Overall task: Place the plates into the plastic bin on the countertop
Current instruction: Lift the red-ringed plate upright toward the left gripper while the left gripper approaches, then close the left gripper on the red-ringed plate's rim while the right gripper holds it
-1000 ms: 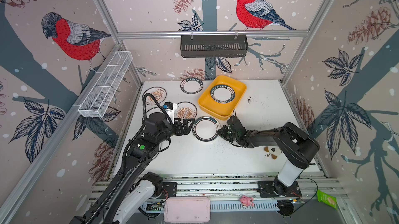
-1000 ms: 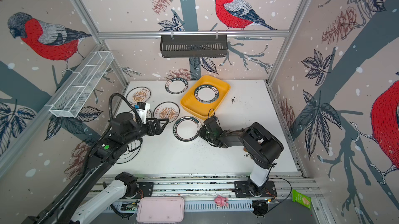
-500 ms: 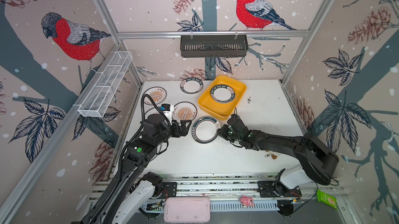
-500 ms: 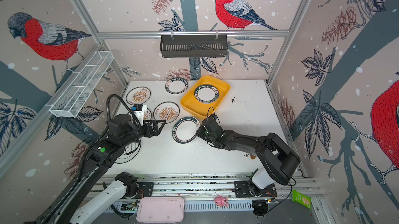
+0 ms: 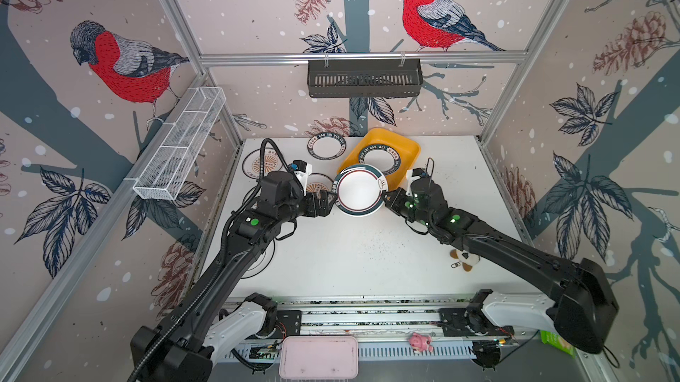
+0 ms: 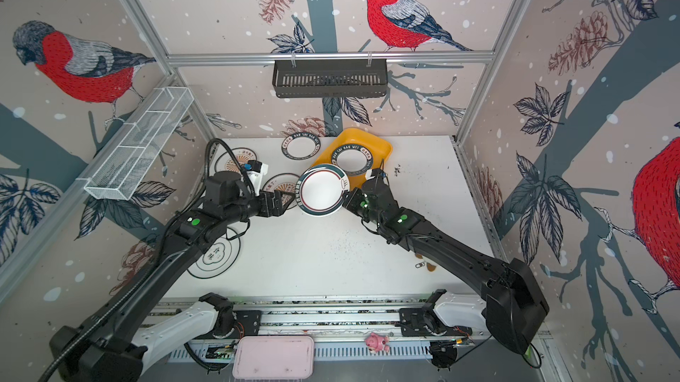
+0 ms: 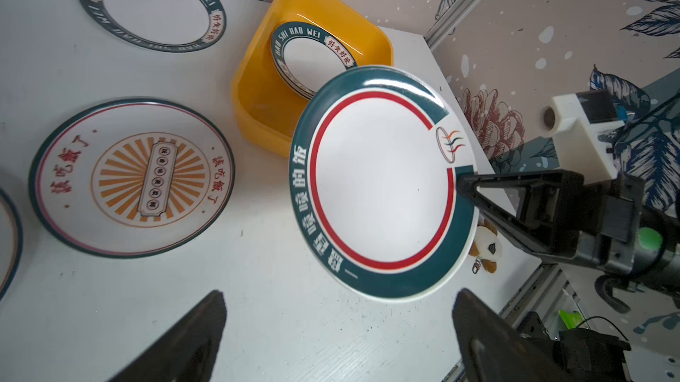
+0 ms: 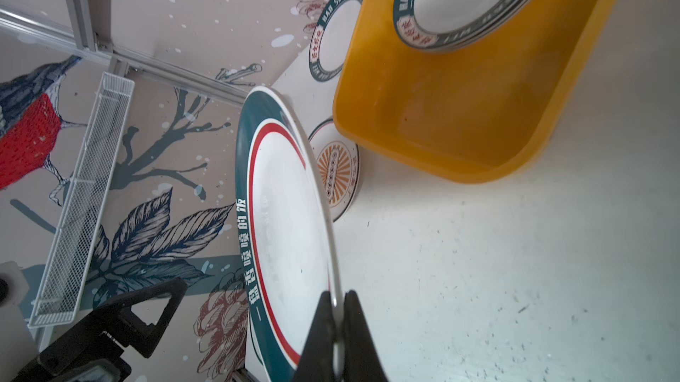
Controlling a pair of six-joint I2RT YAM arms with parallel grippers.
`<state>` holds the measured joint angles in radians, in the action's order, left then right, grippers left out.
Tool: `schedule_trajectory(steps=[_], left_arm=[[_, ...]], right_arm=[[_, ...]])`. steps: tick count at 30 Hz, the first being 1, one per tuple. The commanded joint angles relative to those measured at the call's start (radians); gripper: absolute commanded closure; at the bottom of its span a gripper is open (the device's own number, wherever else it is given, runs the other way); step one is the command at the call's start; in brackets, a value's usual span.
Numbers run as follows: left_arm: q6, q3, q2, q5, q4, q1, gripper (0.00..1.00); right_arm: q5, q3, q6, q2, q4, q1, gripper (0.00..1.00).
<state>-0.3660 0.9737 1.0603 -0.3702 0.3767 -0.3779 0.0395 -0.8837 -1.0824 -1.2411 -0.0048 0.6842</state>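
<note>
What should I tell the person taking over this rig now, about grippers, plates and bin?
Right gripper: shut on the red-ringed plate's rim, above the countertop beside the yellow bin.
Left gripper: open, empty, near that plate.
Done: lettered plate in the bin.
Left: held plate; on the countertop a second lettered plate, three sunburst plates, a black-ringed plate.

Tilted plate (image 7: 382, 185): teal rim, red ring, white centre. Bin (image 7: 265, 115): yellow. Flat plate (image 7: 132, 178): orange sunburst, red lettering.
</note>
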Motion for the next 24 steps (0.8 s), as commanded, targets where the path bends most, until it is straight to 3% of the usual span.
schedule_trajectory(steps=[1,6,13,18,22,24], left_arm=[[0.035,0.077,0.087,-0.126,-0.082,0.009,0.04],[0.002,0.192,0.283,-0.284,-0.162,0.054,0.06],[-0.083,0.348,0.515,-0.374,-0.246,0.074,0.12],[-0.196,0.406,0.649,-0.435,-0.344,0.095,0.28],[-0.257,0.451,0.709,-0.468,-0.404,0.095,0.30],[-0.267,0.471,0.731,-0.472,-0.419,0.094,0.39]], right_arm=[[0.107,-0.045,0.087,-0.002,0.025,-0.086,0.97],[0.257,-0.130,0.144,-0.070,0.025,-0.220,0.97],[0.363,-0.195,0.170,-0.148,0.077,-0.278,0.97],[0.398,-0.191,0.167,-0.167,0.111,-0.309,0.97],[0.414,-0.171,0.151,-0.164,0.156,-0.332,0.97],[0.419,-0.160,0.140,-0.168,0.178,-0.340,0.97]])
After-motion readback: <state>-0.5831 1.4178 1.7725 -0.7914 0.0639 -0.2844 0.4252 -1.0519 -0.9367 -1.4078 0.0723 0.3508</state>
